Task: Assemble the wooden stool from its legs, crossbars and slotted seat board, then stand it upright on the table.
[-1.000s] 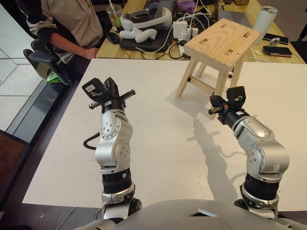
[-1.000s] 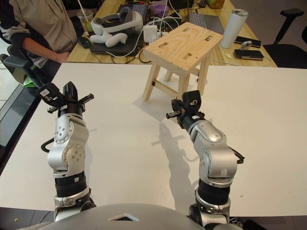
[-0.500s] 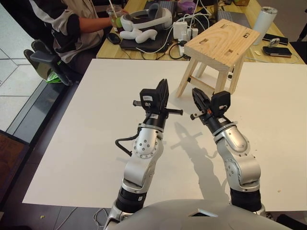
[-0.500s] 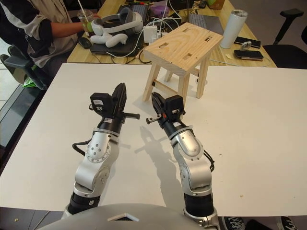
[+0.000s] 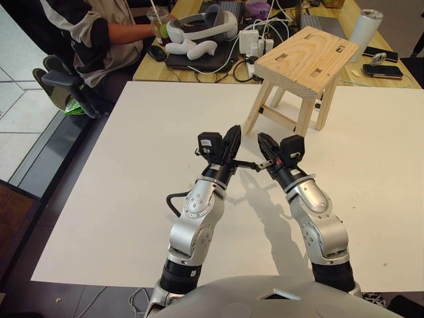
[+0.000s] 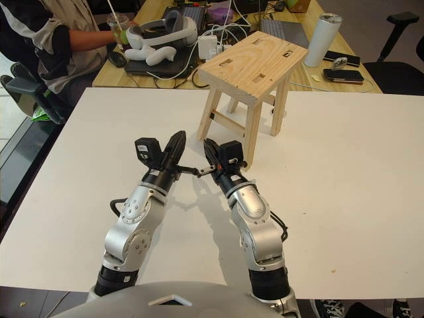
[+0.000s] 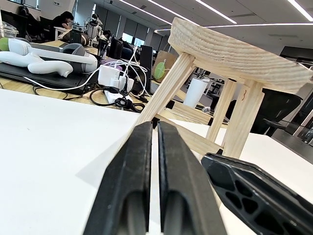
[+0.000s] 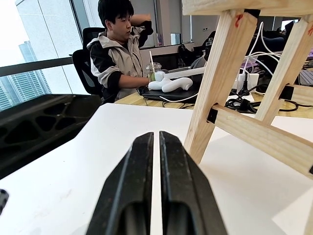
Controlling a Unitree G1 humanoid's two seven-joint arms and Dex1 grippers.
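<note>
White table [image 5: 119, 199] carries the stool [image 5: 305, 63], assembled and upright just beyond the fingertips. Over the last second both arms swung inward from well apart. The left gripper [image 5: 234, 134] and right gripper [image 5: 263, 139] now almost touch, each with fingers pressed together and empty, so the task looks finished.

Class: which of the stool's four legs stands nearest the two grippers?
The front leg on the robot's left; the other three stand farther back or to the right.

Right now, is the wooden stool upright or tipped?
Upright: the wooden stool stands on its legs on the white table.
</note>
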